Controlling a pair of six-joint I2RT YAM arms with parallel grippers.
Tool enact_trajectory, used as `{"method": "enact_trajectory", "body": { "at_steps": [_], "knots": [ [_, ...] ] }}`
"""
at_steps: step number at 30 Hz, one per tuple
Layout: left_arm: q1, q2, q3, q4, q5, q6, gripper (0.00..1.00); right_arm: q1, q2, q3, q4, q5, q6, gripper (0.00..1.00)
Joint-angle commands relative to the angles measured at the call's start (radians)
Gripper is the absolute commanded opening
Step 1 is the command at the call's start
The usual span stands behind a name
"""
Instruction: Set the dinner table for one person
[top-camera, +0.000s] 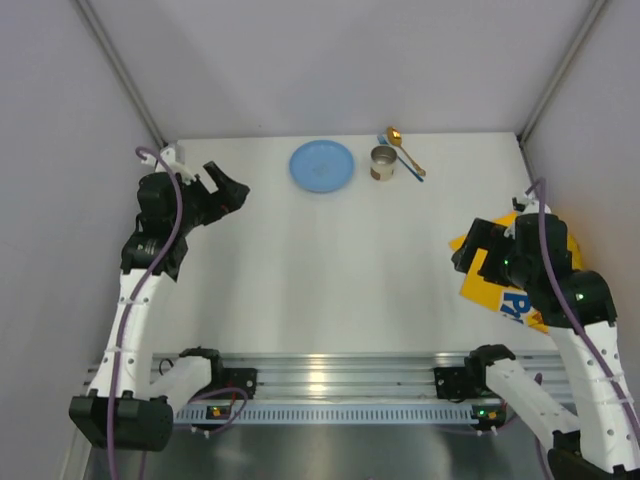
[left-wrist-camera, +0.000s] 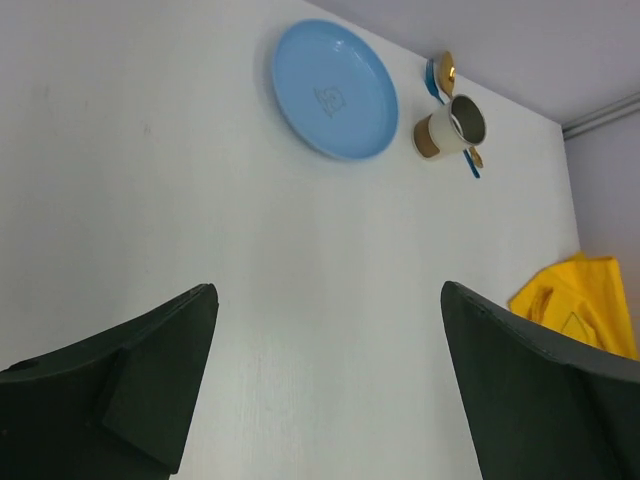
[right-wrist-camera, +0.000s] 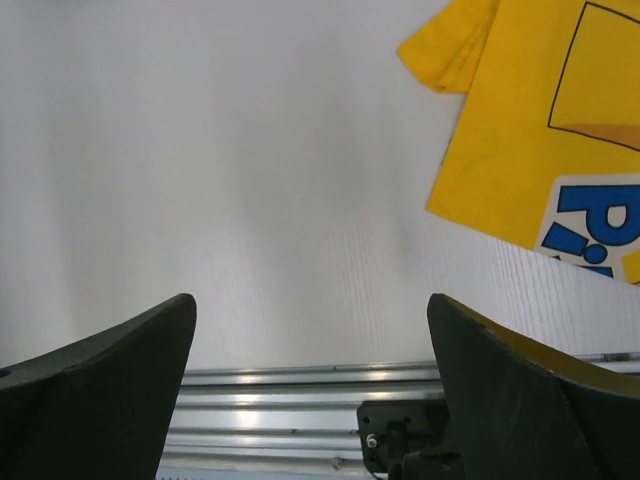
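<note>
Dinner table (top-camera: 330, 280): we see a plain white top filling the workspace, with a silver rail (top-camera: 330, 372) along its near edge, where both arm bases are bolted.

Left gripper (top-camera: 228, 186) hangs above the table near the far-left corner. Its fingers are spread wide with nothing between them. In its wrist view we see only bare table top in the gap.

Right gripper (top-camera: 468, 250) hangs near the right edge, roughly halfway along it. Its fingers are also wide apart and hold nothing. In its wrist view we see white surface and the rail between them.

Blue plate (top-camera: 322, 165) lies flat at the far edge, around centre. The cup (top-camera: 383, 163) sits just right of the plate, close but apart from it.

A gold spoon (top-camera: 400, 142) lies diagonally behind and to the right of the cup, bowl toward the far edge. A blue utensil (left-wrist-camera: 432, 82) lies alongside it, and we can't tell what kind it is. Both handles run right past the cup, and we can't tell whether they touch it.

Yellow placemat (top-camera: 495, 290) lies at the right edge, skewed to the table's sides, with blue print on it. In the top view it is partly hidden under the right arm. In the right wrist view one corner looks folded over. The right gripper is just beside the placemat's inner edge.
</note>
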Motion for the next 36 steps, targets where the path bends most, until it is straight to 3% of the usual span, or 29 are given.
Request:
{"method": "enact_trajectory", "body": {
  "at_steps": [1,3,5,7,10,15,22,25,29,36],
  "knots": [
    [0.004,0.017,0.059,-0.142,0.059,-0.124,0.98,0.013,0.074,0.026,-0.003,0.04,0.05,1.0],
    [0.004,0.031,0.009,-0.128,0.104,-0.243,0.99,0.013,0.169,0.048,-0.003,0.056,0.051,1.0],
    [0.004,0.055,-0.068,0.07,0.272,-0.294,0.98,0.009,0.239,0.074,-0.001,0.093,0.06,1.0],
    [-0.005,0.101,-0.111,0.085,0.268,-0.34,0.98,-0.004,0.355,0.082,-0.001,0.104,0.07,1.0],
    [-0.045,0.135,-0.099,0.074,0.201,-0.313,0.98,-0.07,0.482,0.038,0.011,0.106,0.088,1.0],
    [-0.047,0.189,-0.064,0.009,0.207,-0.219,0.91,-0.194,0.651,-0.047,0.115,0.132,0.073,1.0],
    [-0.048,0.187,-0.104,-0.017,0.213,-0.147,0.89,-0.251,0.82,-0.125,0.241,0.146,0.06,0.99],
    [-0.048,0.172,-0.124,-0.033,0.216,-0.127,0.89,-0.251,0.887,-0.148,0.301,0.152,0.065,0.91],
    [-0.048,0.146,-0.154,-0.044,0.213,-0.115,0.89,-0.253,0.958,-0.186,0.362,0.158,0.071,0.7],
    [-0.048,0.114,-0.147,-0.097,0.19,-0.097,0.89,-0.251,1.019,-0.239,0.431,0.136,0.07,0.47]
  ]
}}
